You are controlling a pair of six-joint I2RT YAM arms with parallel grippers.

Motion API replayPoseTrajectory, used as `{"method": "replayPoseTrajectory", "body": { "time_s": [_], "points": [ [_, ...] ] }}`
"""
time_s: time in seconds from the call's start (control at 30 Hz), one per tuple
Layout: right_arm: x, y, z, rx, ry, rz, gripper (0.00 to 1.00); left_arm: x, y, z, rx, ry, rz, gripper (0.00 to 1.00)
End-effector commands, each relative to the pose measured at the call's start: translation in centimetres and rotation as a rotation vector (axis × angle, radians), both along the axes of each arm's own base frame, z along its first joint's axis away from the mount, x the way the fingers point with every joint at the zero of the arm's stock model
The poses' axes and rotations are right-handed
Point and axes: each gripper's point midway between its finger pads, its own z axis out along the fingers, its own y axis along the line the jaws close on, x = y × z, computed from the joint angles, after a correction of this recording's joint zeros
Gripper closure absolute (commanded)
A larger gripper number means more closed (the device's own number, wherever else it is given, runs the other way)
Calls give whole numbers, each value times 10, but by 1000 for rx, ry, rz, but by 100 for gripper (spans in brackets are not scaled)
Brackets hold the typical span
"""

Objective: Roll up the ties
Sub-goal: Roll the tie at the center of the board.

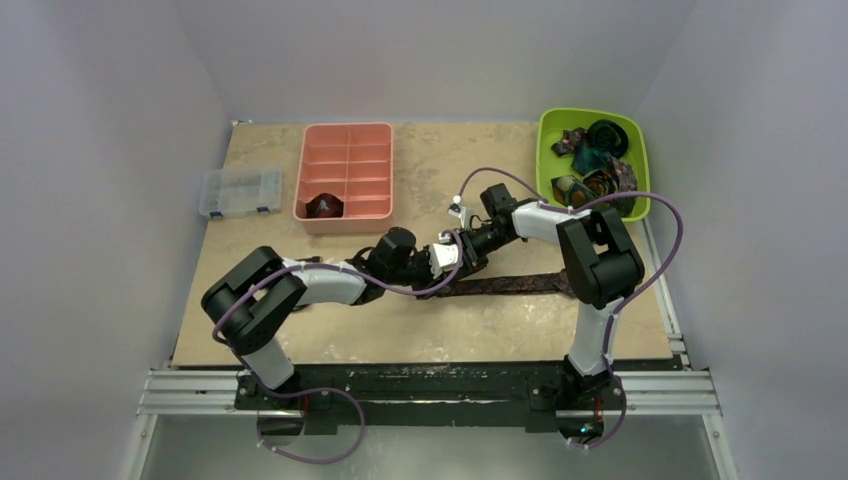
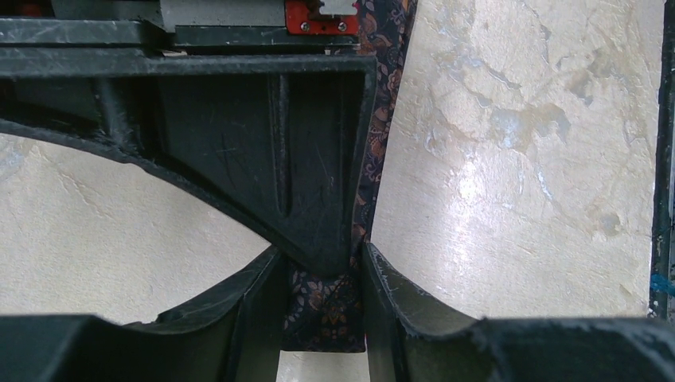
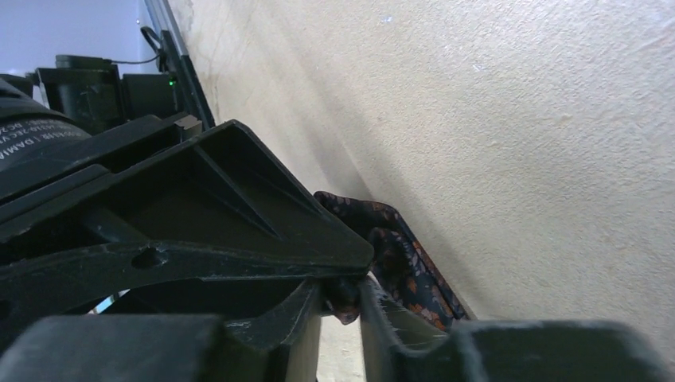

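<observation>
A brown-maroon tie [image 1: 520, 284] with a small floral pattern lies as a flat strip on the marbled surface [image 1: 450, 160], near its middle. It runs from the spot where the two arms meet towards the right, passing under the right arm's elbow. The left claw [image 2: 321, 270] is clamped on one end of it: in the left wrist view the patterned cloth fills the gap between its two fingers [image 2: 390, 306], and the rest of the strip stretches away along the surface. The right claw [image 3: 341, 286] comes in from the opposite side, nose to nose with the left one, so that one of its fingers pokes down to the left claw's grip. In the right wrist view its jaws stand a little apart with a dark fold of the tie in the gap and more cloth bunched just beside them. Whether they actually pinch it cannot be told. At the back of the surface, left of centre, a pink tray [image 1: 346, 128] with compartments holds one rolled tie [image 1: 325, 207] in its near-left compartment, and a clear box [image 1: 239, 192] sits just left of it. At the far right a green bin [image 1: 545, 150] holds several coiled ties [image 1: 595, 160] in teal, dark and mixed colours.
</observation>
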Motion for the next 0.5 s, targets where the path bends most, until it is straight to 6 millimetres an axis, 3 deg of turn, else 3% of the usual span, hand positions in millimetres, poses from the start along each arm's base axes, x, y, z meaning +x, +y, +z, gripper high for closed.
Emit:
{"method": "replayPoseTrajectory", "body": {
  "time_s": [0.0, 0.1, 0.23, 0.47],
  "points": [
    [-6, 5, 10, 62, 9, 43, 85, 9, -16, 17, -55, -45, -19, 63],
    [-8, 0, 7, 39, -3, 51, 100, 13, -12, 16, -52, -33, 19, 55],
    [-8, -10, 0, -8, -24, 52, 100, 9, 0, 20, -72, -14, 43, 42],
    [-1, -26, -22, -86, -43, 25, 100, 1, 14, 1, -38, -21, 34, 29]
  ]
}}
